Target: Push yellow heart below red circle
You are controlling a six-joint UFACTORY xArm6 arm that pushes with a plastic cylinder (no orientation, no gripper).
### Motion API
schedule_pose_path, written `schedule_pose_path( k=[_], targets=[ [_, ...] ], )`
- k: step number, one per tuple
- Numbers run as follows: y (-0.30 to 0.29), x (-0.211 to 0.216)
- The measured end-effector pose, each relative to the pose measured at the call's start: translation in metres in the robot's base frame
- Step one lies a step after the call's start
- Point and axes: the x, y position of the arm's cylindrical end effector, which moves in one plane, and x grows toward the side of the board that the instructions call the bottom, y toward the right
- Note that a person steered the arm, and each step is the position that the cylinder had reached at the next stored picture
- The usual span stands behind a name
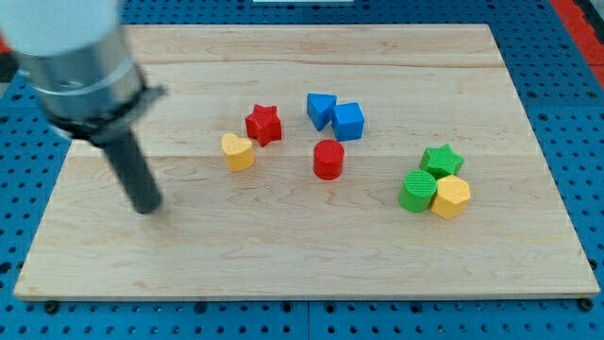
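The yellow heart [238, 151] lies on the wooden board left of centre. The red circle [327, 159] stands to its right, apart from it and a little lower in the view. A red star [264, 124] sits just above and right of the heart, close to it. My tip [147, 207] rests on the board at the view's left, well left of and lower than the yellow heart, touching no block.
Two blue blocks, a triangular one [320, 110] and a cube [348, 121], sit above the red circle. At the right a green star [441, 160], a green cylinder [416, 191] and a yellow hexagon [451, 196] cluster together. The wooden board [302, 255] lies on blue pegboard.
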Motion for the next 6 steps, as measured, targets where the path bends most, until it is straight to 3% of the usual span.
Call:
schedule_pose_path(
  k=[1,2,3,5,6],
  targets=[
    [-0.012,-0.069],
    [0.049,-0.108],
    [0.097,-0.102],
    [0.122,-0.036],
    [0.173,-0.007]
  ],
)
